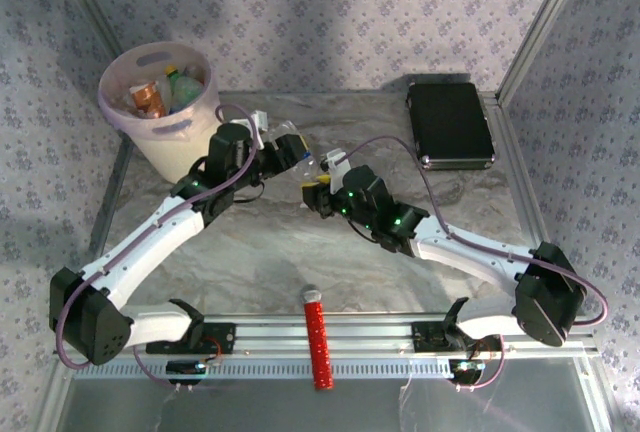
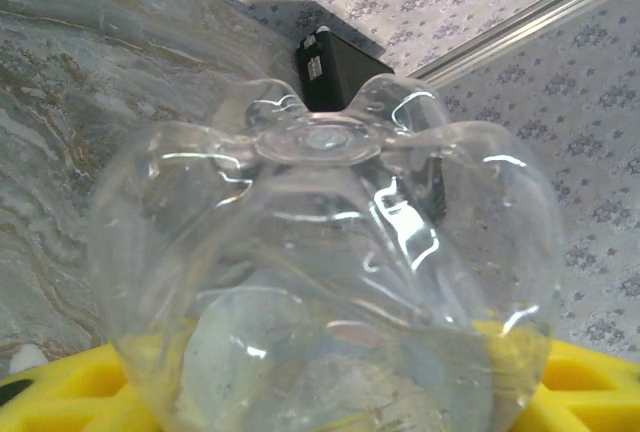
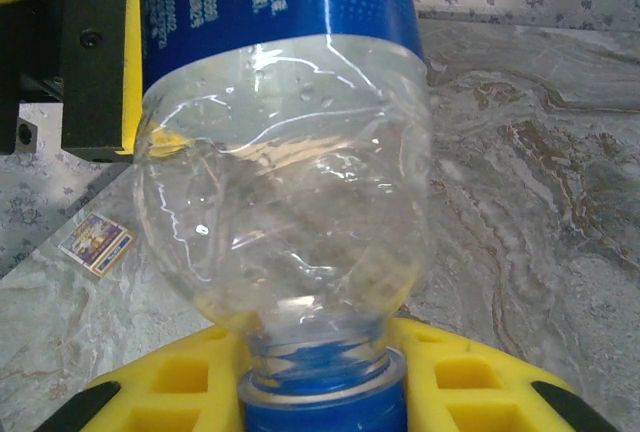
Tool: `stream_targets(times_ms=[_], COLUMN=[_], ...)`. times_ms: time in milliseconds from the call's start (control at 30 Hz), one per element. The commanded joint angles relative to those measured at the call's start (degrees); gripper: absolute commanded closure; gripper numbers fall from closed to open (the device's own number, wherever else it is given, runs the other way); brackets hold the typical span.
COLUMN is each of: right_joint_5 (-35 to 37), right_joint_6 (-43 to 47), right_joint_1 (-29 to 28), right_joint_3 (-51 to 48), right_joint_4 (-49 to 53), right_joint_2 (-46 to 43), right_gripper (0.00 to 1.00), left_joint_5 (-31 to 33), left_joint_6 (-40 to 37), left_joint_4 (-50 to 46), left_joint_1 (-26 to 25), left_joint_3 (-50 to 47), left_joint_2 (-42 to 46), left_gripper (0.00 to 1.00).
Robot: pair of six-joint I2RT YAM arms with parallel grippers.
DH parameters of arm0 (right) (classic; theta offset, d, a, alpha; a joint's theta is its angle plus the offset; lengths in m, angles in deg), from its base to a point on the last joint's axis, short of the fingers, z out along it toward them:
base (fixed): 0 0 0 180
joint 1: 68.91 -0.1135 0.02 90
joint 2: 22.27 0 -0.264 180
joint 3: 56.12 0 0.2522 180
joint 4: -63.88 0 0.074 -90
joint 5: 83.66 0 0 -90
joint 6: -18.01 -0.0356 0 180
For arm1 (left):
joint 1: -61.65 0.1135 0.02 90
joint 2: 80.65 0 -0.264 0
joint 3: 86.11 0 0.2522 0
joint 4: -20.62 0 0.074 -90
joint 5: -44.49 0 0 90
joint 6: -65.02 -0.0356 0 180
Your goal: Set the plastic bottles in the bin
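- Bin [image 1: 165,147]: stands at the upper left of the top view, at the far left corner of the marbled table [image 1: 270,252]. Several bottles lie inside, among them a brownish-orange one [image 1: 150,100] and a green one [image 1: 185,87].
- Bottle in hand [image 1: 302,157]: clear, with a blue label and a blue cap, located upper centre of the top view, just right of the bin and outside it. It spans the gap between the two grippers.
- Right gripper [image 1: 315,187]: pressed together on the neck of that bottle. In the right wrist view the neck and blue cap [image 3: 320,402] sit pinched between the yellow pads [image 3: 170,382] at the bottom of the frame, and the body [image 3: 285,202] rises towards the top.
- Left gripper [image 1: 290,147]: its fingers [image 2: 70,392] bracket the bottle's base end [image 2: 325,252], yellow pads at lower left and lower right of the left wrist view. In the right wrist view one of its yellow fingers [image 3: 133,62] lies against the labelled body at upper left. Whether the jaws press on the bottle cannot be told.
- Black case [image 1: 450,124]: flat on the table, upper right of the top view, well apart from both grippers.
- Red ribbed cylinder [image 1: 318,342]: lies across the rail at bottom centre.
- Small printed card [image 3: 95,242]: on the table, left of the right wrist view.
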Motion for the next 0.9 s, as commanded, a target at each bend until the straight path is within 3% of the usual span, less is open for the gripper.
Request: stream_targets(times_ms=[0, 133, 233, 300, 367, 633, 867], right_joint_5=[-0.91, -1.85, -2.45, -2.42, -2.47, -3.39, -5.05], right_joint_6=[-0.43, -0.39, -0.76, -1.28, -0.91, -1.74, -3.55], right_joint_1=[0.03, 0.13, 0.50, 0.92, 1.18, 4.59, 6.97], right_joint_3=[0.85, 2.01, 4.41, 8.70, 11.36, 8.66, 5.23], right_joint_4=[-1.65, -0.86, 2.89, 10.81, 15.96, 20.55, 20.82], right_joint_2=[0.53, 0.92, 0.82, 0.86, 0.54, -4.76, -5.49], right_gripper=[0.72, 0.58, 0.30, 0.17, 0.11, 0.09, 0.09], left_joint_5=[0.87, 1.29, 1.11, 0.88, 0.00, -3.60, 4.74], left_joint_6=[-1.00, -2.53, -4.77, -7.23, -9.66, -24.21, -37.11], left_joint_4=[1.29, -0.46, -3.36, -6.87, -10.60, -31.49, -48.19], left_joint_1=[-0.32, -0.19, 0.50, 1.88, 4.18, 22.81, 35.27], left_joint_3=[3.41, 5.32, 8.08, 10.85, 13.85, 34.82, 57.05], left_joint_2=[0.03, -0.43, -0.88, -1.11, -1.11, -3.56, -11.98], left_gripper=[0.41, 0.43, 0.44, 0.44, 0.44, 0.48, 0.55])
